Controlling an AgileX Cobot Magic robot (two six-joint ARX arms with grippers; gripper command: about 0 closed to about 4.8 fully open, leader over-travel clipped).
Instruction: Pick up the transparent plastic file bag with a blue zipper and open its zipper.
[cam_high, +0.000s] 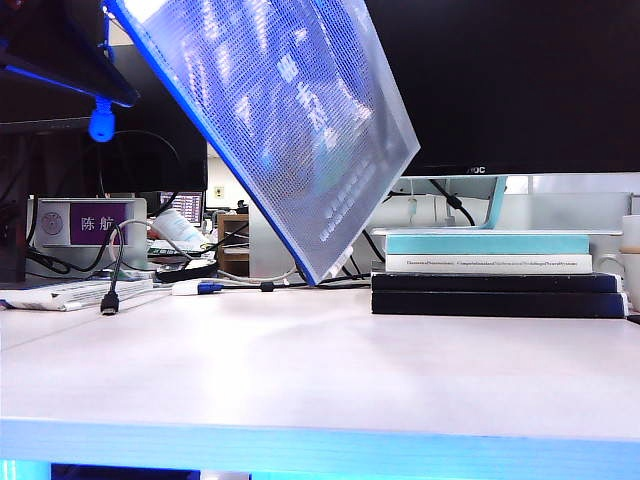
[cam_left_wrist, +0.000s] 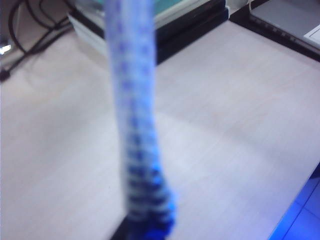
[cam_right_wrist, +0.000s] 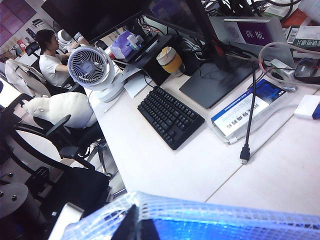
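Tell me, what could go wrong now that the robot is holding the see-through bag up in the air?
The file bag hangs tilted above the table, floppy, so it could slip or swing.

The left gripper is shut at the bag's blue edge; the view is blurred, so it may have missed the zipper pull.

The right gripper is shut on the bag's other edge. Pulling hard could tug it loose, or swing the low corner into the stacked books.

An office: desks with a keyboard (cam_right_wrist: 170, 116), monitor (cam_right_wrist: 200, 45), desk fan (cam_right_wrist: 91, 67), swivel chairs (cam_right_wrist: 60, 165) and stacked books (cam_high: 495, 272).
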